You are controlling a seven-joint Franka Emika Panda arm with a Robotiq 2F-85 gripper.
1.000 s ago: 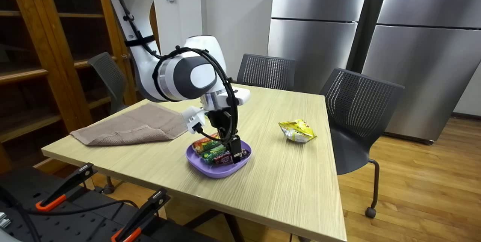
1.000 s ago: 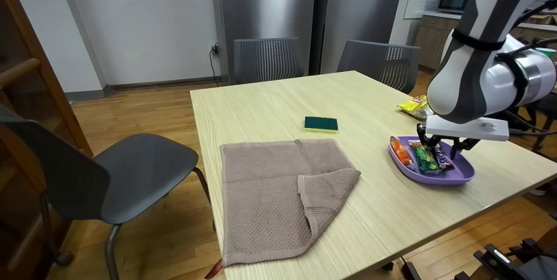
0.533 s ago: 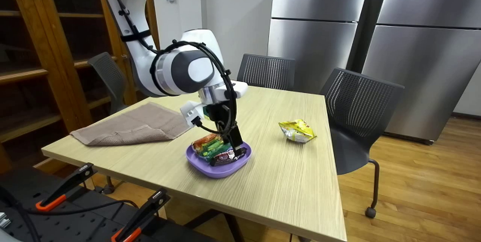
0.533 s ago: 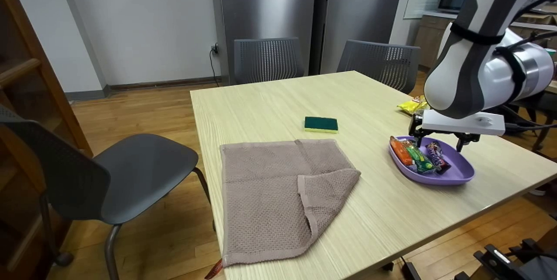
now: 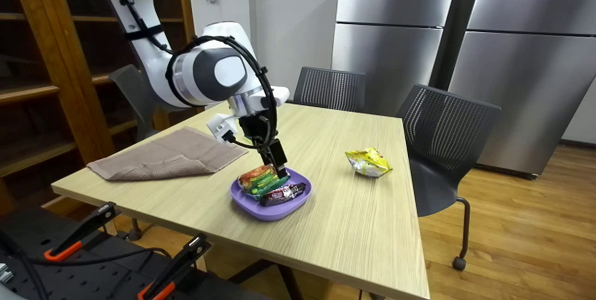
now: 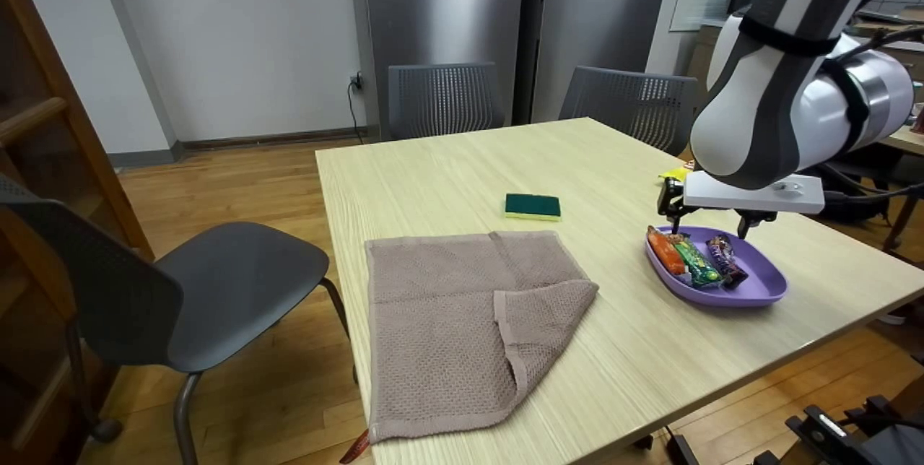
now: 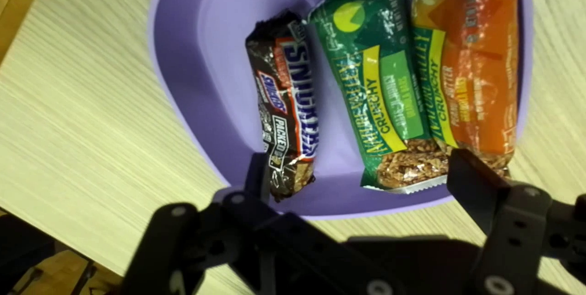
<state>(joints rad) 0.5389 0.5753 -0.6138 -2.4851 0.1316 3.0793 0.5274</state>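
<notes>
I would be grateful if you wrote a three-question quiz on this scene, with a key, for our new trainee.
1. In the wrist view, which item in the purple tray lies between the other two?
2. True or false: in an exterior view, part of the brown towel is folded over.
3. Fill in the word: the gripper holds nothing, and its jaws stand ____.

Key:
1. The green Nature Valley bar, between the Snickers bar and the orange Nature Valley bar.
2. True.
3. Open.
</notes>
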